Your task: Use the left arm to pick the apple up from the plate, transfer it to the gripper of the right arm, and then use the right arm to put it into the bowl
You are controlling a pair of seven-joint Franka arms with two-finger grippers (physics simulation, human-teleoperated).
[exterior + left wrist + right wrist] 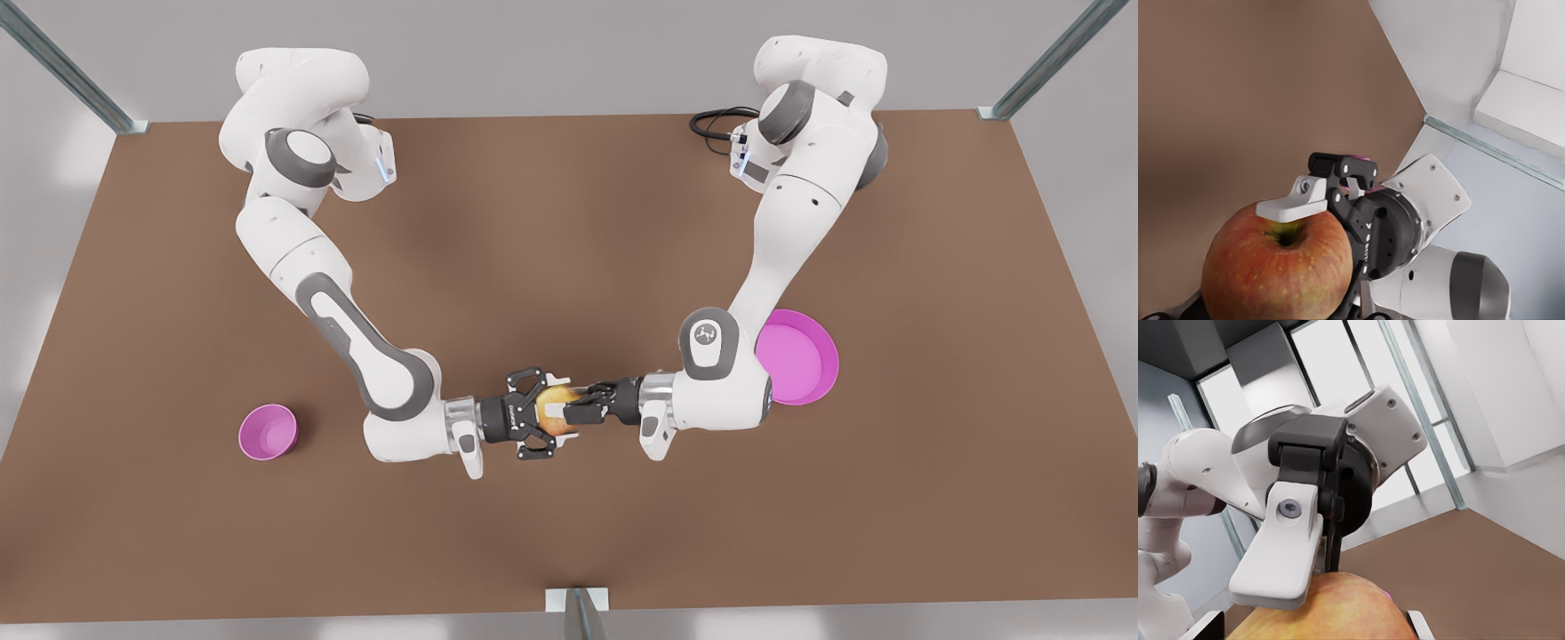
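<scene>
- The apple [551, 402] hangs in the air above the middle of the bench [569, 222], held between the two arms, well apart from both the plate [800, 356] and the bowl [268, 432].
- The left pincer [571, 412], reaching in from the plate's side, is clamped on the apple.
- The right pincer [540, 414], coming from the bowl's side, is spread wide around the fruit, and its white pads look pressed against the skin, so it too seems clamped on.
- Risk: if the left pincer lets go while the right one's hold is shallow or off-centre, the round, smooth apple could twist out and drop.
- Risk: with both clamped on, either arm pulling away early would drag the fruit loose.
- The bowl is barely wider than the apple, so a tilted hold could miss it.
</scene>
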